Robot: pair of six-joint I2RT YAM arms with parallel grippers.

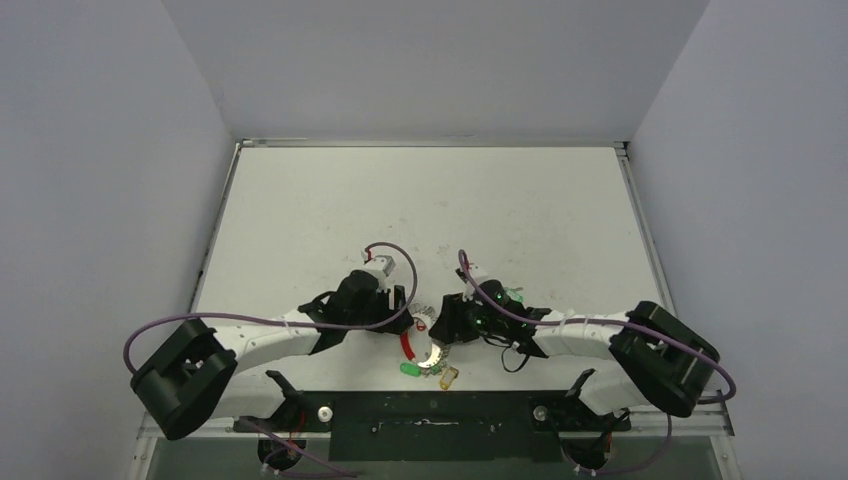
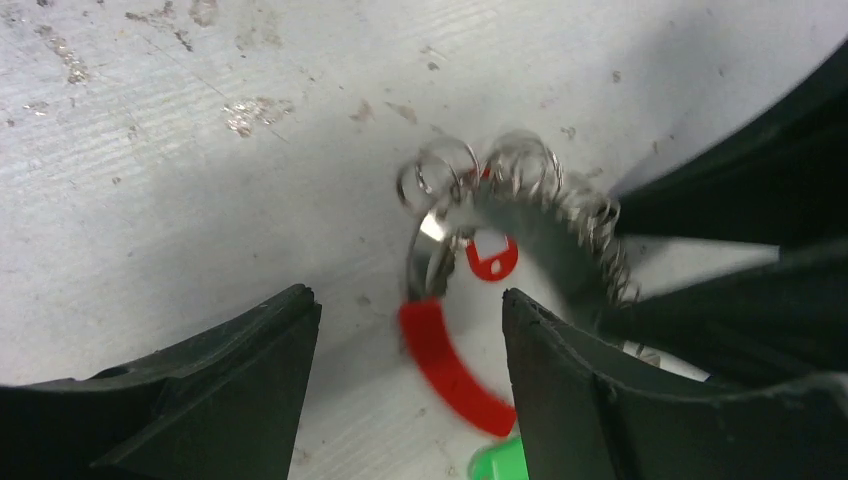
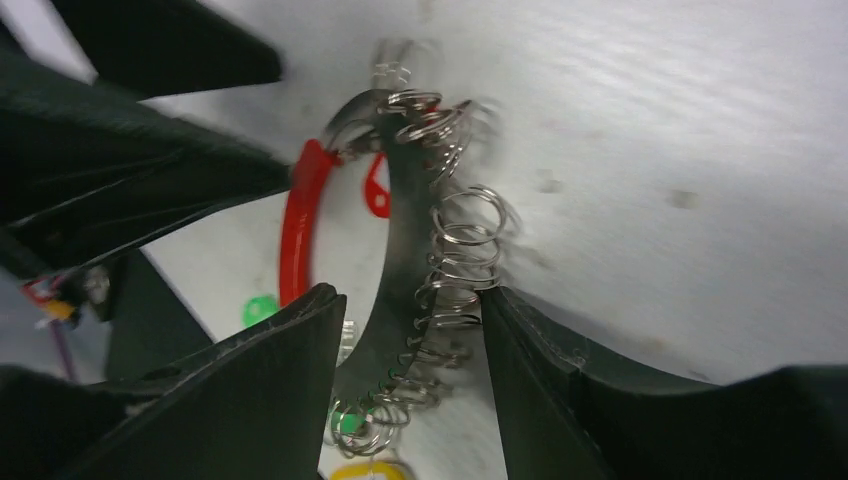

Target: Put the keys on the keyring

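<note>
Keyring [image 1: 428, 345] lies near-centre between the claws, left gripper [image 2: 408, 297] wide astride its red segment [image 2: 450, 365], right gripper [image 3: 411, 291] straddling the coil [image 3: 460, 240], grip unclear; threading step, so next probably fetch the green key [image 1: 408, 369].

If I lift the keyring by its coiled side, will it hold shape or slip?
The keyring probably keeps its arc: its red segment and metal band look rigid. The loose wire coils may slide under a grip. The red key by it, if attached, would likely swing.
</note>
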